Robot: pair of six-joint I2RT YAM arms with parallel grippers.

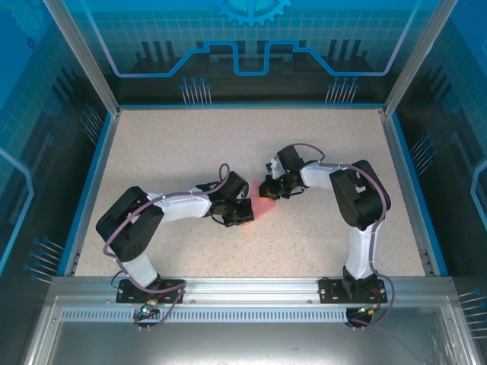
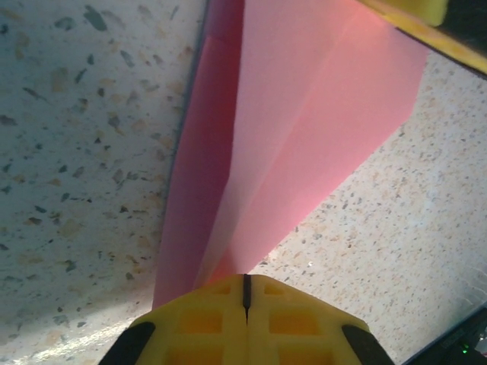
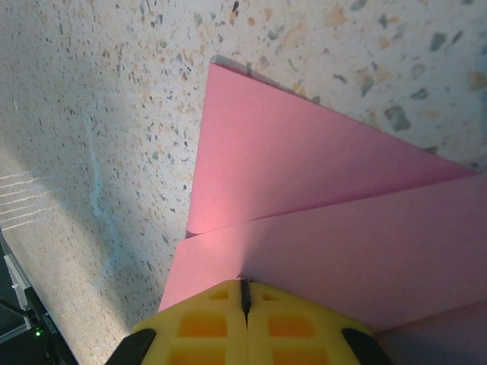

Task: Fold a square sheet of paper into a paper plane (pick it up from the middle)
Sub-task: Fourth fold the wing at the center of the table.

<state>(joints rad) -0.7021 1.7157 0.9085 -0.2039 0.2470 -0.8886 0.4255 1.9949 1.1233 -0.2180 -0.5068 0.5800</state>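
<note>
The pink sheet of paper lies mid-table between my two grippers, folded into a pointed dart shape. In the left wrist view the folded paper narrows along a centre crease straight into my left gripper, whose yellow jaws are shut on its near end. My right gripper is shut too, its tip against an overlapping layer of the paper; whether it pinches that layer I cannot tell. From above, the left gripper and right gripper nearly meet over the paper. A yellow finger of the right gripper shows at the paper's far end.
The speckled tabletop has a blue rim and metal frame posts at its corners. Both arm bases are bolted on the near rail. Open tabletop lies behind and to either side of the grippers.
</note>
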